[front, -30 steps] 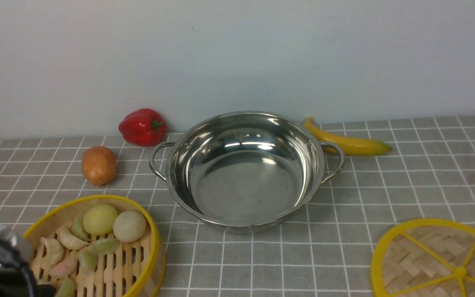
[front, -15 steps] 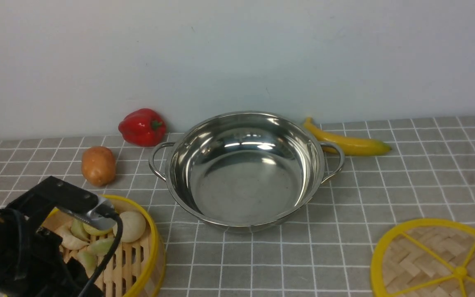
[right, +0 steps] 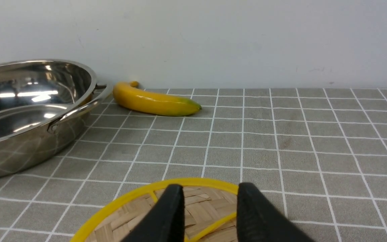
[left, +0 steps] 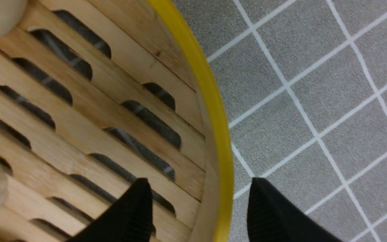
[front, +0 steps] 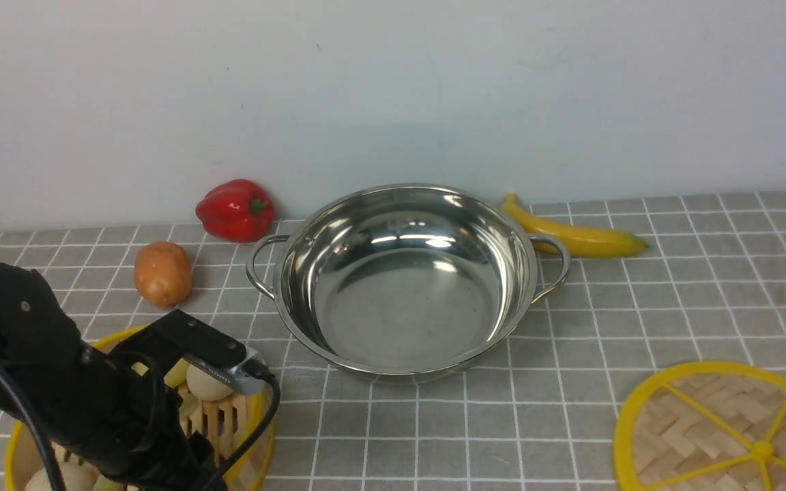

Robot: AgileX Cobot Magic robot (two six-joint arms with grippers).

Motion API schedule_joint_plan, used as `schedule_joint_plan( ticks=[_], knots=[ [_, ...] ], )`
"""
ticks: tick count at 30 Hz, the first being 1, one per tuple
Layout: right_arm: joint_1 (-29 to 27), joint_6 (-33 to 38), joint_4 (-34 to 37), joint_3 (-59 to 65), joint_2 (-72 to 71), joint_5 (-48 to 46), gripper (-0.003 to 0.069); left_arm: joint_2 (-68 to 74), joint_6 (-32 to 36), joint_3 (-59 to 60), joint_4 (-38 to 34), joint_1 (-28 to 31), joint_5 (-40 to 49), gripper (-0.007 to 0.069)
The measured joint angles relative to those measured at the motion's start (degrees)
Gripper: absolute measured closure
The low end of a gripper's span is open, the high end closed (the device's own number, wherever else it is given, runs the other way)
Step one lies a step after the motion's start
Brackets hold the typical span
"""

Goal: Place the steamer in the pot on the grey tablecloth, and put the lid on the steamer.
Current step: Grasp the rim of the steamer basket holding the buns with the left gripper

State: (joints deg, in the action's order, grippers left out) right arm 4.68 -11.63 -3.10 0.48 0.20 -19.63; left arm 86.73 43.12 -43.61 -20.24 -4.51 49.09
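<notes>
Left gripper point(left: 198, 201) is spread astride the wall of the steamer point(front: 229, 419) — yellow-rimmed, slatted bamboo, set on the grey tablecloth point(front: 570, 354) near the pot point(front: 403, 286); toy buns point(front: 205, 385) are held inside.

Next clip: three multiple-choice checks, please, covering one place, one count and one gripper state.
1. Where is the long yellow banana relative to the wide shiny stainless-steel pot?
A. inside it
B. behind its right handle
C. in front of it

2. How many loop handles does the pot have?
A. one
B. two
C. none

3. The left gripper has its jaws:
A. open, astride the yellow rim of the round bamboo steamer
B. shut on that rim
C. shut, empty

Answers:
1 B, it lies past the right handle, near the wall.
2 B, one loop shows on each side.
3 A, one black finger sits inside the rim, one outside.
</notes>
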Motion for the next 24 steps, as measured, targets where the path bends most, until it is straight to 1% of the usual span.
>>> schedule_joint_plan(
  ticks=[7,10,11,14,15,16,19,21,24],
  knots=[
    [0.0,0.0,0.0,0.0,0.0,0.0,0.0416,4.1,0.0,0.0,-0.1,0.0,0.4,0.0313],
    [0.0,0.0,0.0,0.0,0.0,0.0,0.0416,4.5,0.0,0.0,-0.1,0.0,1.6,0.0376],
    [0.0,0.0,0.0,0.0,0.0,0.0,0.0416,4.5,0.0,0.0,-0.1,0.0,1.6,0.0383],
    [0.0,0.0,0.0,0.0,0.0,0.0,0.0416,4.6,0.4,-1.5,0.4,0.0,4.5,0.0550],
    [0.0,0.0,0.0,0.0,0.0,0.0,0.0416,4.6,1.0,-2.1,0.7,0.0,5.2,0.0571],
    [0.0,0.0,0.0,0.0,0.0,0.0,0.0416,4.6,1.1,-2.6,0.9,-0.1,5.7,0.0574],
    [0.0,0.0,0.0,0.0,0.0,0.0,0.0416,4.6,0.3,-7.8,3.3,-0.2,12.2,0.0580],
    [0.0,0.0,0.0,0.0,0.0,0.0,0.0416,4.6,-1.4,-11.4,5.2,-0.2,16.7,0.0585],
    [0.0,0.0,0.0,0.0,0.0,0.0,0.0416,3.8,-4.3,-17.2,9.1,-0.6,20.6,0.0577]
  ],
)
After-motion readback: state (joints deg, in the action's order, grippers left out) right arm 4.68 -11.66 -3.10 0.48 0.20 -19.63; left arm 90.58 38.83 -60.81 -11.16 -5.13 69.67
